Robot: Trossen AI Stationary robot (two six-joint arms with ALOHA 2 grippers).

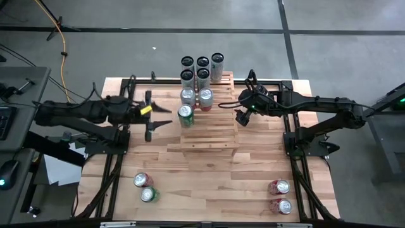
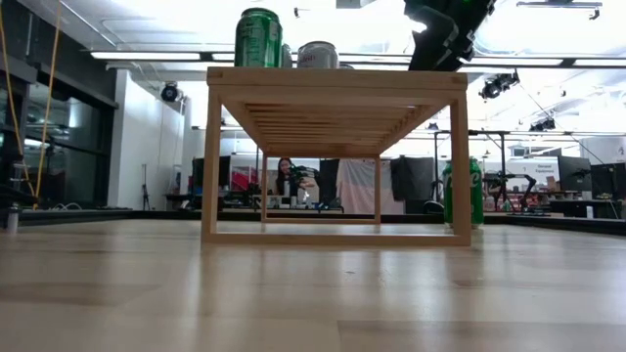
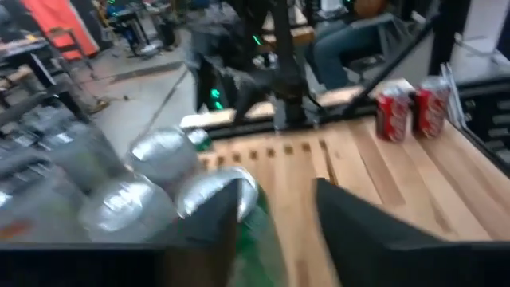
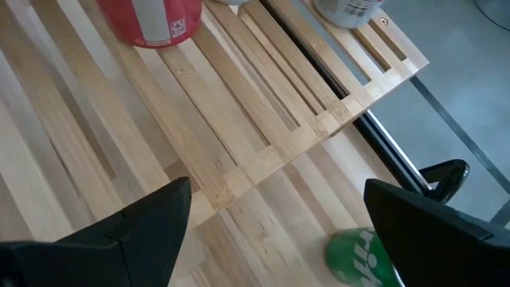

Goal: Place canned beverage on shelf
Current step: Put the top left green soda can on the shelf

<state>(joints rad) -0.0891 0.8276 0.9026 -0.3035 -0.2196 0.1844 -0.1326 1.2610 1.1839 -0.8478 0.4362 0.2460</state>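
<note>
Green aluminium can (image 1: pixel 185 113) stands upright on pale slatted-wood shelf (image 1: pixel 209 136), just right of left gripper (image 1: pixel 159 114), nearer than right gripper (image 1: pixel 229 111). Left fingers partly open, empty; right wide open, empty.

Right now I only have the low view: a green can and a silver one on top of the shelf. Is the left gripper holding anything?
Observer: No. The left gripper is open beside the green can, with nothing between its fingers.
Operator: Where's the right gripper?
Observer: The right gripper is open and empty, over the right edge of the shelf.
Operator: Any cans near the front of the table?
Observer: Yes. There's a front-left pair and a front-right pair.
</note>
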